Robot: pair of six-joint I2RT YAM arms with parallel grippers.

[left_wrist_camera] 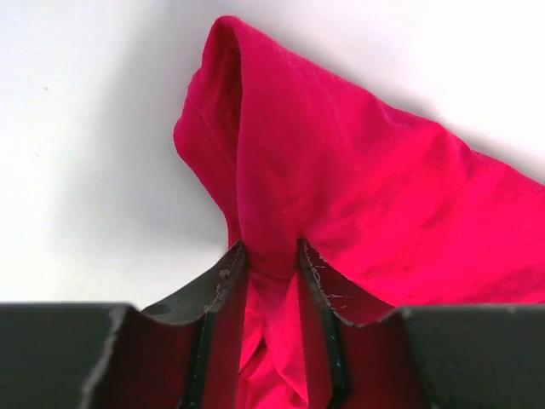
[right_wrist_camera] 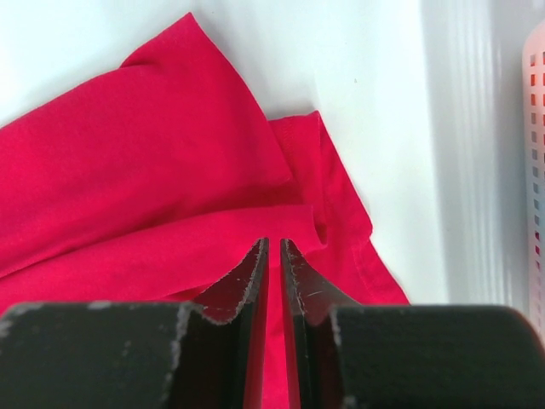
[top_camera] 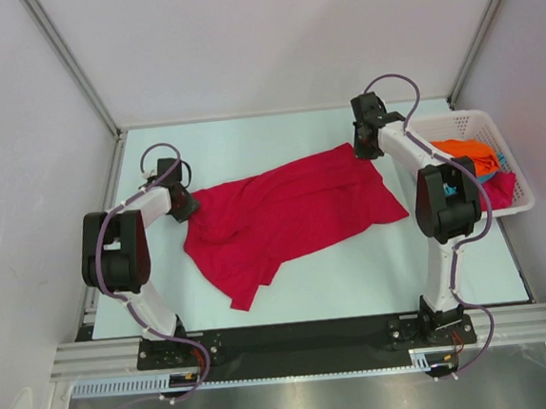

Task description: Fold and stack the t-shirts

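Mid-table (top_camera: pixel 356 279), L gripper (left_wrist_camera: pixel 271 249) around tee fold, R gripper (right_wrist_camera: pixel 274 244) empty above tee (top_camera: pixel 292 208)

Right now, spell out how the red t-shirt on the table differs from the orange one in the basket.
The red t-shirt lies spread and crumpled on the table; the orange t-shirt sits bunched in the white basket. The left gripper has an end of the red t-shirt between its fingers and the right gripper is empty above it; no gripper touches the orange t-shirt. Both are plain-coloured and unfolded.

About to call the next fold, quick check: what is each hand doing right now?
Left hand: part open, around a bunched fold of the red t-shirt.
Right hand: closed and empty, above the red t-shirt.
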